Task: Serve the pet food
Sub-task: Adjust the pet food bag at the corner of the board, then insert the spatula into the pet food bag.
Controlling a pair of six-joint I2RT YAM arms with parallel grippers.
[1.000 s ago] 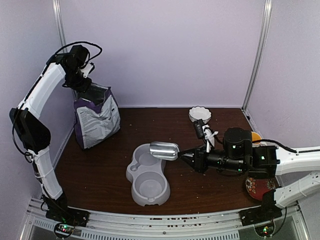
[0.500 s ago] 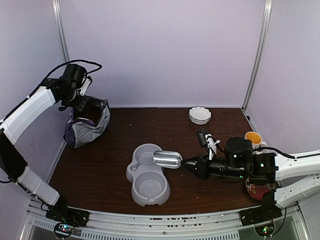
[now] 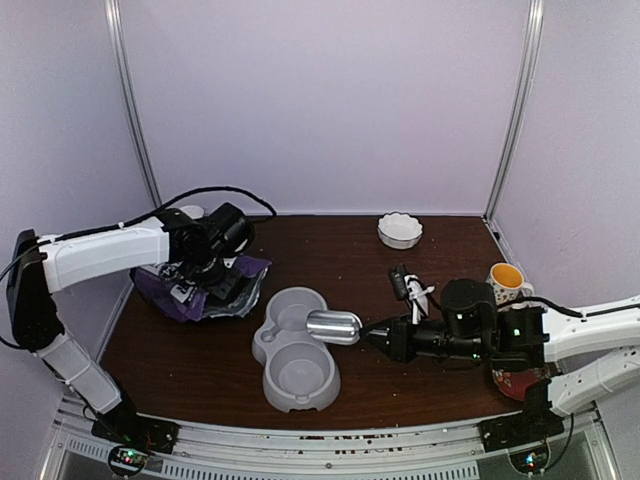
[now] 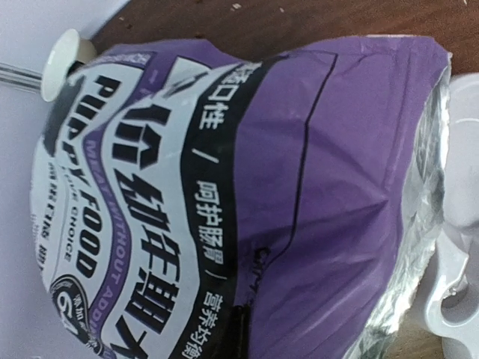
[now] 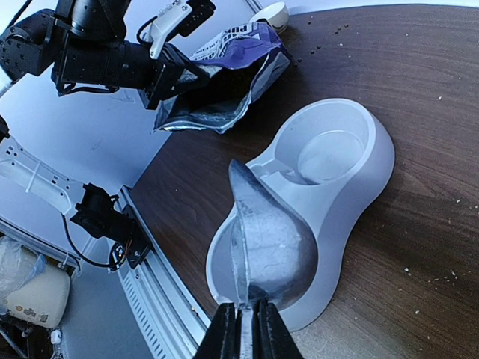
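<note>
The purple "PUPPY FOOD" bag (image 3: 180, 292) lies tipped over at the table's left, its foil mouth (image 4: 428, 224) facing the grey double bowl (image 3: 295, 372). The pet food itself is hidden inside it. My left gripper (image 3: 207, 272) is shut on the bag's side, and one dark finger (image 4: 242, 329) shows pressed on the purple film. My right gripper (image 3: 376, 336) is shut on the handle of the metal scoop (image 3: 334, 326), which hangs over the bowl's right edge between the two wells. Both wells (image 5: 329, 153) look empty. The scoop (image 5: 273, 243) is turned on its side.
A white scalloped dish (image 3: 400, 230) sits at the back right. A mug with a yellow inside (image 3: 507, 280) and a red patterned plate (image 3: 518, 378) are by my right arm. A white round item (image 3: 190, 212) stands in the back left corner. Small crumbs dot the wood (image 5: 329, 31).
My left arm has swung down from high at the back left, carrying the bag from upright to lying tipped beside the bowl. The right gripper and scoop drifted slightly nearer.
</note>
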